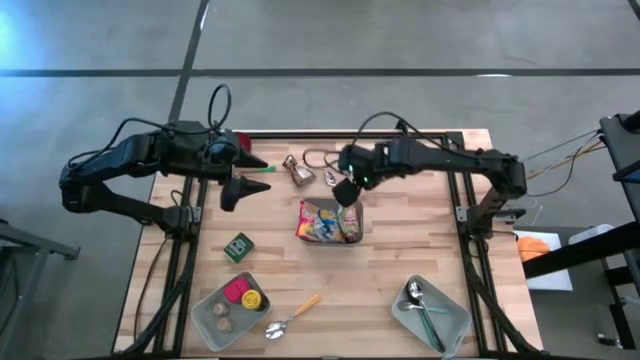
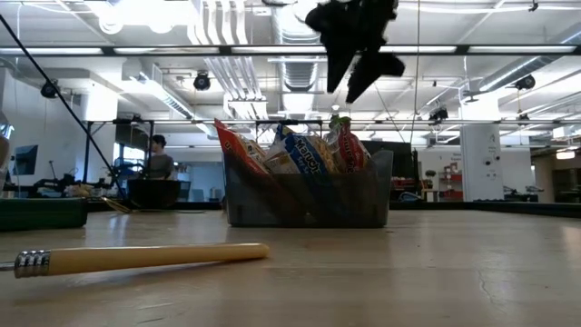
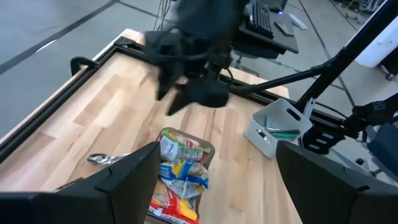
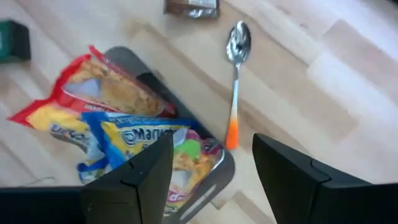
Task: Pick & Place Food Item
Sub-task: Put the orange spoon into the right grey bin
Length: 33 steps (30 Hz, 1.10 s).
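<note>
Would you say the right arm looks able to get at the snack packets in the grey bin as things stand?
Probably yes: the right hand hangs open and empty just above the bin, and nothing covers the snack packets standing up in it.

Grey concrete floor (image 1: pixel 420 40) surrounding the wooden bench (image 1: pixel 400 260), ceiling ducts (image 2: pixel 295 86) and strip lights (image 2: pixel 227 50) hanging overhead, person (image 2: pixel 160 156) sitting at a distant desk

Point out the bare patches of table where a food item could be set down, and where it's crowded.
Bare wood lies between the snack bin and the right tray, and along the right edge. A smaller patch sits between the green box and the bin. The far middle is crowded: brown packet, clutter and the right tool.
</note>
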Available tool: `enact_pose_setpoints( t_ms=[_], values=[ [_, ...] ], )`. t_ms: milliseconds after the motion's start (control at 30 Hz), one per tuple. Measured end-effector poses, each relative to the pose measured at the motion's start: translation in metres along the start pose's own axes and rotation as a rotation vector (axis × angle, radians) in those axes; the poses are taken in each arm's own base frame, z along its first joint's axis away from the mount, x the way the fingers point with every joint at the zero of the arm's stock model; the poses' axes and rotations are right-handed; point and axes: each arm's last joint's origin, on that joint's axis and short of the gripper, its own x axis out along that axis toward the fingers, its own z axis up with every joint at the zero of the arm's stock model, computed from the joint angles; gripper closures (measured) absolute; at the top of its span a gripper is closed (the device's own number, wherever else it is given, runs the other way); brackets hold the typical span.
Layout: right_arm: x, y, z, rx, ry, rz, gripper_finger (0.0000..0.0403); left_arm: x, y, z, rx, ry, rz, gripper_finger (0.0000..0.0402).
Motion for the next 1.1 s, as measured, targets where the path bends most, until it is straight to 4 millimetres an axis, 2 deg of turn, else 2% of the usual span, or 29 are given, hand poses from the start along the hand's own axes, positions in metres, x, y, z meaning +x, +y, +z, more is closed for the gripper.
enact_pose_setpoints(
  t_ms=[267,400,567,767,967,1100],
  values=[
    [0.05,-0.04,0.045,-0.008,0.073,0.078,0.0187,0.009,0.001,0.002,-0.037,-0.004,0.045,0.0077],
    [0.079,-0.056,0.06,0.025,0.101,0.091,0.0187,0.011,0.002,0.002,-0.076,-0.002,0.057,0.0077],
    [0.118,-0.055,0.061,0.06,0.18,0.135,0.0187,0.012,0.002,0.001,-0.126,-0.001,0.068,0.0077],
    [0.163,-0.054,0.051,0.102,0.34,0.152,0.0187,0.013,0.002,0.001,-0.182,0.003,0.072,0.0077],
    [0.186,-0.056,0.042,0.082,0.429,0.122,0.0187,0.013,0.002,0.0,-0.207,0.008,0.074,0.0077],
    [0.189,-0.056,0.041,0.041,0.423,0.114,0.0187,0.013,0.002,0.0,-0.21,0.009,0.073,0.0077]
  ],
)
